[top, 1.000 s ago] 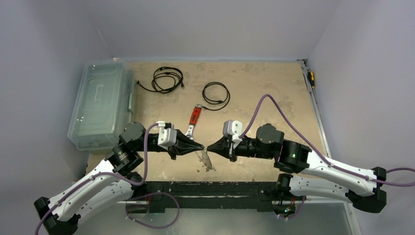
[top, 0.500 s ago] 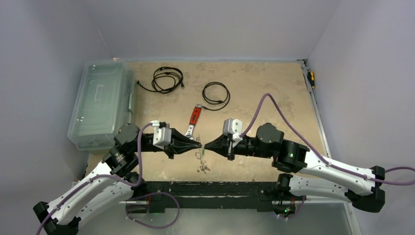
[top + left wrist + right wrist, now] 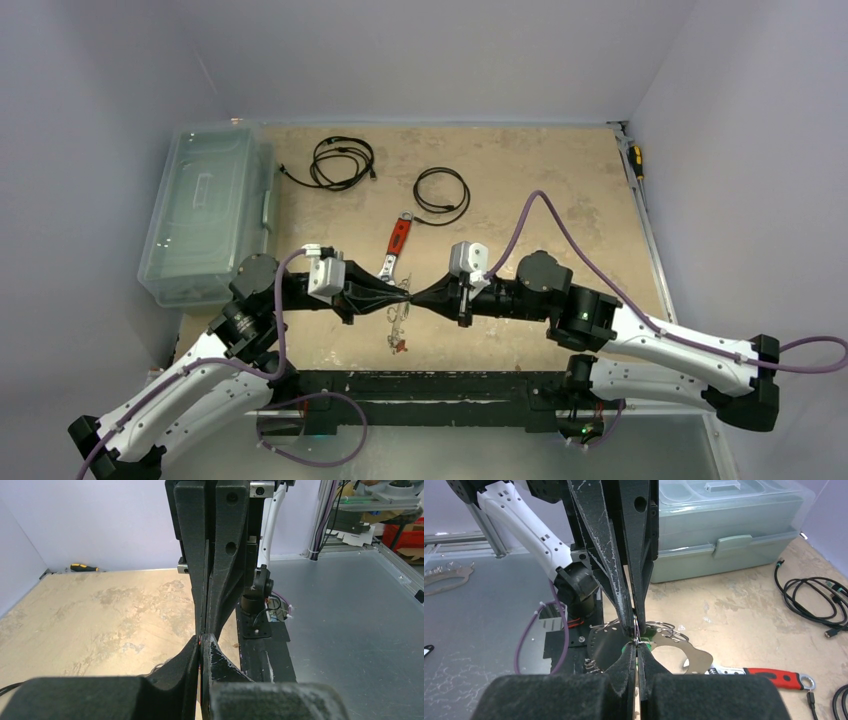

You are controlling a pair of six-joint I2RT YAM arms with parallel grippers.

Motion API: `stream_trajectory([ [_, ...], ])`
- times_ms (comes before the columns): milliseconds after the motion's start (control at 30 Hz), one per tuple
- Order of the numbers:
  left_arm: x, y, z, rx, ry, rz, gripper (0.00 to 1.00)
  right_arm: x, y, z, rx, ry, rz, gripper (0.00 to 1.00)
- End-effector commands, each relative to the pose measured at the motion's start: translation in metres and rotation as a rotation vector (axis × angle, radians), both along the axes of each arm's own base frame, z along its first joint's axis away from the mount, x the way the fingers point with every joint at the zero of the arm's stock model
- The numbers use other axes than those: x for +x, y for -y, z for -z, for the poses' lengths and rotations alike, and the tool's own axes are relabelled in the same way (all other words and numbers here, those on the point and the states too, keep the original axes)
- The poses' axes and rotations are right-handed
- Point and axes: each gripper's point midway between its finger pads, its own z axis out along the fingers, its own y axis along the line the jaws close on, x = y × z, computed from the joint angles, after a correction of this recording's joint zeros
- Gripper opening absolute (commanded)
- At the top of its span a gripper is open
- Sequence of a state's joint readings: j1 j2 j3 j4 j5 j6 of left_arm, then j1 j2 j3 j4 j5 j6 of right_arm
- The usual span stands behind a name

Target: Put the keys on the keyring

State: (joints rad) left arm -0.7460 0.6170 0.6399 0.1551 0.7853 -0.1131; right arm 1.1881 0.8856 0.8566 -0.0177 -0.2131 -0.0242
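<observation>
One box (image 3: 205, 215) of cloudy plastic stands at the counter's (image 3: 540, 190) left edge with its lid shut. Nothing shows through its walls, so I cannot tell what is in it.

There are two coiled black cables, one (image 3: 342, 162) near the far edge and one (image 3: 441, 195) nearer the middle. There is also one wrench (image 3: 398, 243) and one screwdriver (image 3: 636, 160), which lies along the right edge.

The left gripper (image 3: 404, 297) and right gripper (image 3: 414, 298) meet tip to tip above the counter's near part. Both are pinched together with no gap between the fingers. The keyring (image 3: 397, 322) hangs at and just below that meeting point. Its thin wire runs through the tips in the right wrist view, but I cannot tell which gripper nips it.

The keys (image 3: 399, 340) dangle under the ring, too small to count. A red head shows lowest, and a green one (image 3: 626, 649) sits just beside the right gripper's fingers.

The bundle is close to the black rail at the near edge. The wrench lies just beyond the tips. The counter is bare between the nearer cable and the screwdriver.
</observation>
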Motion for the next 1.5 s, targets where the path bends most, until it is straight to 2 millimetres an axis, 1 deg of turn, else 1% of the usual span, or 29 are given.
stream_trajectory([
  [0,0.006,-0.001,-0.016,-0.060,0.045,-0.027,0.00,-0.012,-0.008,-0.008,0.053,0.000,-0.071,0.00],
  [233,0.007,-0.003,-0.019,-0.071,0.044,-0.037,0.00,-0.010,-0.004,-0.007,0.060,0.004,-0.055,0.00],
  [300,0.009,-0.004,-0.019,-0.076,0.044,-0.045,0.00,-0.011,-0.004,-0.007,0.067,-0.023,-0.048,0.00],
  [533,0.011,-0.007,-0.025,-0.105,0.043,-0.067,0.00,-0.009,-0.003,-0.001,0.074,-0.040,-0.031,0.00],
  [833,0.020,-0.013,-0.031,-0.137,0.034,-0.119,0.00,-0.006,-0.003,0.003,0.080,-0.048,-0.013,0.00],
  [1067,0.024,-0.016,-0.037,-0.177,0.020,-0.148,0.00,-0.003,-0.008,0.005,0.094,-0.061,-0.005,0.00],
  [1300,0.026,-0.019,-0.041,-0.195,0.015,-0.160,0.00,-0.003,-0.016,-0.003,0.120,-0.055,-0.019,0.00],
  [1467,0.028,-0.021,-0.043,-0.210,0.016,-0.178,0.00,-0.003,-0.021,-0.004,0.122,-0.056,-0.029,0.00],
])
